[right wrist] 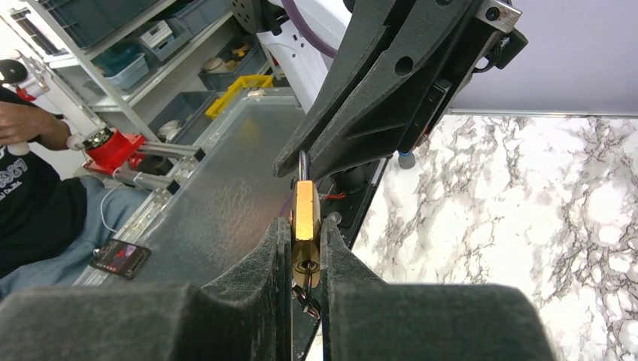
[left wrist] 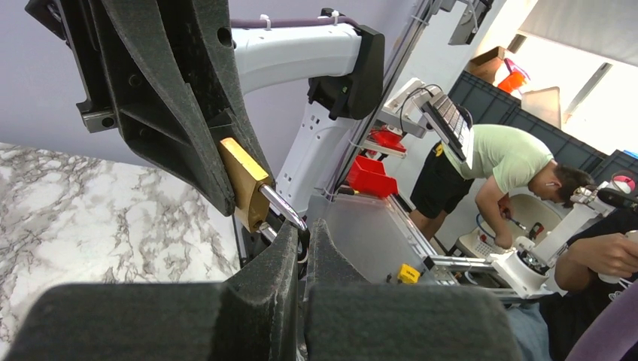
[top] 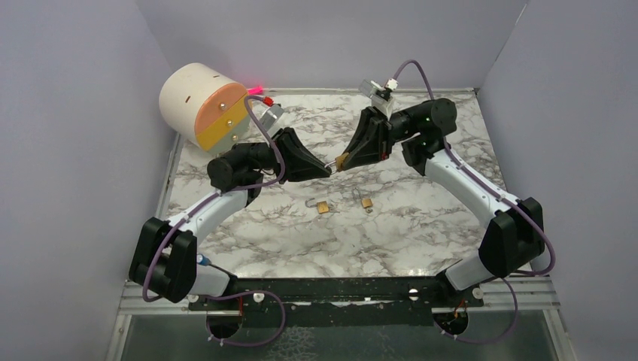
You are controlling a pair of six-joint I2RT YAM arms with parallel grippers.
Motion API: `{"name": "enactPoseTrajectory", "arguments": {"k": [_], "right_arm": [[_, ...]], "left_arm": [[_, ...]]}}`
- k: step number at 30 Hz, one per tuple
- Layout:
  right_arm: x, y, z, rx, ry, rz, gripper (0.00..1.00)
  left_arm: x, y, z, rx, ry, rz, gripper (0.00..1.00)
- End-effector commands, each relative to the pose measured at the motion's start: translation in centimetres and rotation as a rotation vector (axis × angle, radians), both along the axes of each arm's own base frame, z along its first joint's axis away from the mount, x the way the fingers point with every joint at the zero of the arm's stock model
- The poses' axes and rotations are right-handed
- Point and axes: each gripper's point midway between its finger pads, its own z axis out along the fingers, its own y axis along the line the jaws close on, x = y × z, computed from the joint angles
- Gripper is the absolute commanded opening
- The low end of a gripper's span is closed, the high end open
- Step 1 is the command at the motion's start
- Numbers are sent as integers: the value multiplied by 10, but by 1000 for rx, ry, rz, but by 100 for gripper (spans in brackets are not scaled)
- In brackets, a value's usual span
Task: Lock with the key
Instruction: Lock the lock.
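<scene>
Plainly, the brass padlock (right wrist: 304,210) is held off the worktop (top: 421,226), near the middle of the overhead frame, between the two hands. The right hand (right wrist: 305,226) is clenched on the flat sides of the lock's body, with the keyhole end turned toward the wrist camera. The left hand (left wrist: 302,235) is clenched as well, and the steel shackle (left wrist: 284,207) appears to be pinched at its fingertips.

The step in hand is judged to be the closing of the lock while both ends are gripped. It is best done with the two hands brought onto one straight line, so that the shackle is driven along its own legs and not bent sideways. The free leg should be set over its hole first; that hole is hidden in every view. Only a light, steady push is called for, and the brass body should be gripped firmly enough that it is not slid out between the pads.

Whether a key is seated cannot be told: something dark is seen under the keyhole at the lower centre of the right wrist frame, no more. Any turning should be done about the keyhole's axis.

Two small padlocks (top: 322,206) (top: 367,203) are seen lying on the worktop just below the hands in the overhead frame, apart from the held one, and are best left untouched.
</scene>
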Motion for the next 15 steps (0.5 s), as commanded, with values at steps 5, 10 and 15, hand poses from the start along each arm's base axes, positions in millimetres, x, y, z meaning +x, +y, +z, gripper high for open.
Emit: {"name": "enactPoseTrajectory", "arguments": {"k": [5, 10, 15], "right_arm": [[9, 13, 5, 49, 31, -53, 1], [2, 15, 9, 55, 32, -36, 1], [-3, 13, 9, 32, 41, -14, 1]], "left_arm": [[-26, 2, 18, -133, -265, -29, 0], [-22, 0, 18, -137, -272, -23, 0], [-22, -1, 10, -104, -276, -27, 0]]}}
